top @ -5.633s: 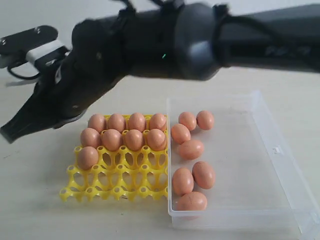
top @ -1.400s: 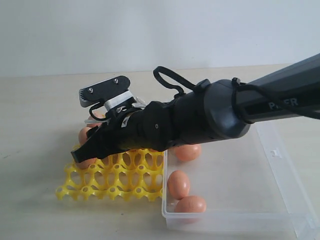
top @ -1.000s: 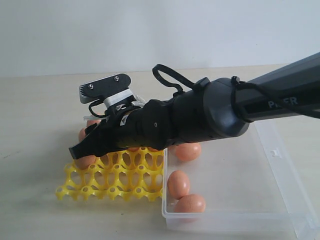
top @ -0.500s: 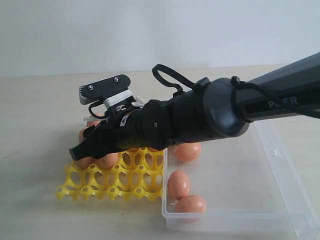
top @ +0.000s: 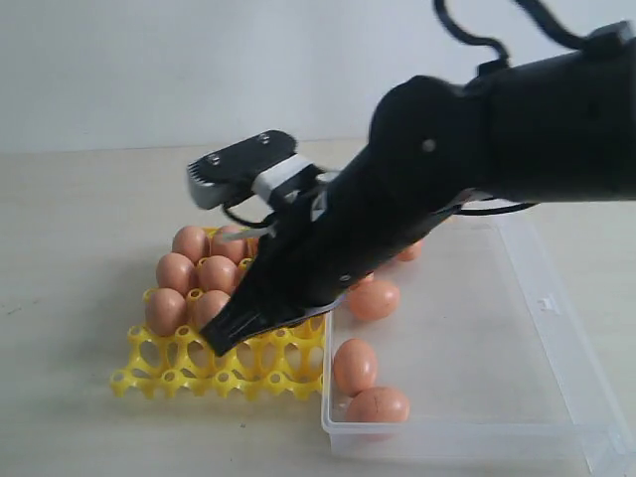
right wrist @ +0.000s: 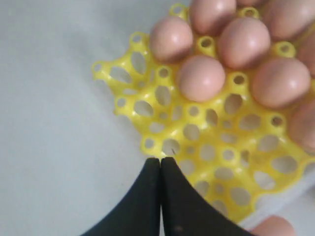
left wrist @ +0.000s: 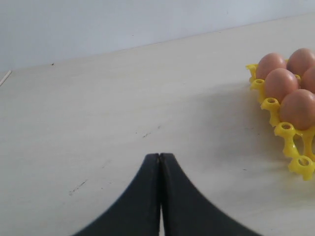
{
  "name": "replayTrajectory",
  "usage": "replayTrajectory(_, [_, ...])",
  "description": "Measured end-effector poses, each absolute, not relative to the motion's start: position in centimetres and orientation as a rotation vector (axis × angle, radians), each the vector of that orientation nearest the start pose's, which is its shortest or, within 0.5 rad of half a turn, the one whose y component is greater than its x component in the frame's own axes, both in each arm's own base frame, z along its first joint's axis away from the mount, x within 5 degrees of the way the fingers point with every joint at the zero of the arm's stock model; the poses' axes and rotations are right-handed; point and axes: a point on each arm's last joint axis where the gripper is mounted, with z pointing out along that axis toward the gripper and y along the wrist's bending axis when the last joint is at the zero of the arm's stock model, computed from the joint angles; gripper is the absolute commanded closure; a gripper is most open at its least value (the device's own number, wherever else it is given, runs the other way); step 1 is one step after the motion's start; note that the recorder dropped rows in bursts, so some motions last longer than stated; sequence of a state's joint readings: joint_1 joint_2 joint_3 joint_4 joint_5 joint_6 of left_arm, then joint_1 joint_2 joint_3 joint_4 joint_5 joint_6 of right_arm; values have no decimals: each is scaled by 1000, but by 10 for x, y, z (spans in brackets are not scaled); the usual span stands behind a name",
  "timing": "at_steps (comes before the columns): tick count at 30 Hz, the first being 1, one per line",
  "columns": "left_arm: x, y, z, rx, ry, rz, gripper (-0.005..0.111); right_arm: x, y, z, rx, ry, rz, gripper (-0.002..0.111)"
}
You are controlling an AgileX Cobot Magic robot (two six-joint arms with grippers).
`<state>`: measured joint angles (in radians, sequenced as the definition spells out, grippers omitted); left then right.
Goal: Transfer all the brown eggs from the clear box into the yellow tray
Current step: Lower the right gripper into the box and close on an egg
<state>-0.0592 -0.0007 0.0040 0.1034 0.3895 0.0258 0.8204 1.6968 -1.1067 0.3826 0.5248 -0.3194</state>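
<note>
The yellow tray (top: 268, 368) lies left of the clear box (top: 467, 338). Several brown eggs (top: 175, 271) fill its back rows, and two sit in its third row (top: 209, 308). Several more brown eggs (top: 373, 298) lie along the clear box's left side. My right gripper (top: 214, 343) hangs shut and empty well above the tray, its tips (right wrist: 160, 160) pressed together, clear of the nearest egg (right wrist: 201, 77). My left gripper (left wrist: 160, 156) is shut over bare table beside the tray's edge (left wrist: 283, 130), holding nothing. It does not show in the exterior view.
The right arm's black body (top: 477, 129) reaches from the right over the box's far left corner and hides part of the tray's back rows. Pale tabletop (top: 70, 248) surrounds tray and box.
The egg under the right gripper now rests in the tray's third row, second cup. The right jaws have come off it and shut, and the arm has lifted and drawn back to the right.
</note>
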Motion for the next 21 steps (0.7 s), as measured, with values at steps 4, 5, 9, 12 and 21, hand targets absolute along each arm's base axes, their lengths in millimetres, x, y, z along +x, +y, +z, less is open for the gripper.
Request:
replayTrajectory(4, [52,0,177,142,1870,80,107,255,214,221,-782,2553,485,90])
replayTrajectory(5, [52,0,177,142,1870,80,107,269,199,217,-686,2586,452,85])
replayTrajectory(9, [52,0,177,142,1870,80,107,291,177,204,-510,2624,414,56])
replayTrajectory(12, [52,0,177,142,1870,80,107,302,169,190,-410,2665,405,48])
replayTrajectory(21, [52,0,177,142,1870,80,107,313,171,150,-277,2788,429,48])
